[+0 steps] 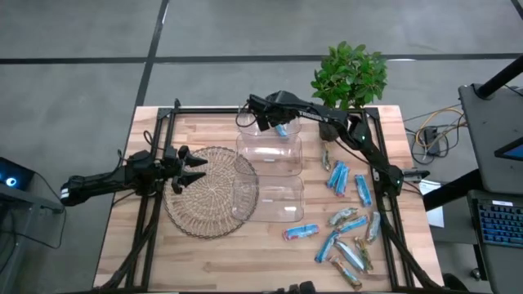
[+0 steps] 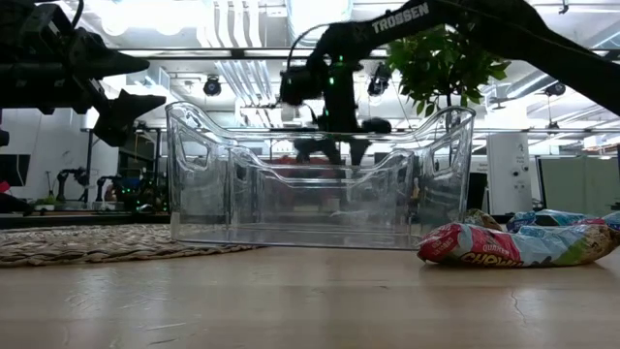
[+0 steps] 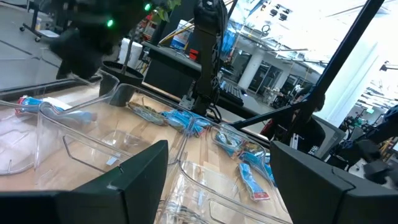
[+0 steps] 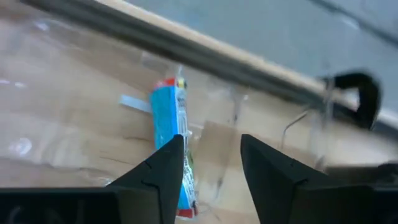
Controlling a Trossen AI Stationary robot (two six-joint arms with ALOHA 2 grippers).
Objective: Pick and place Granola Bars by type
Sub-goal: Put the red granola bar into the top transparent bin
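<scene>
My right gripper hangs open over the far clear bin. A blue granola bar lies flat on that bin's floor, just beside and below one finger, with no finger on it. Several more bars, blue and silvery-tan, lie scattered on the table's right part. One with a pink-red end lies near the front. My left gripper waits open above the woven tray's left side.
A second clear bin stands nearer, right against the far one. The round woven tray lies to their left. A potted plant stands at the far right edge. Black frame rails run along the table's sides.
</scene>
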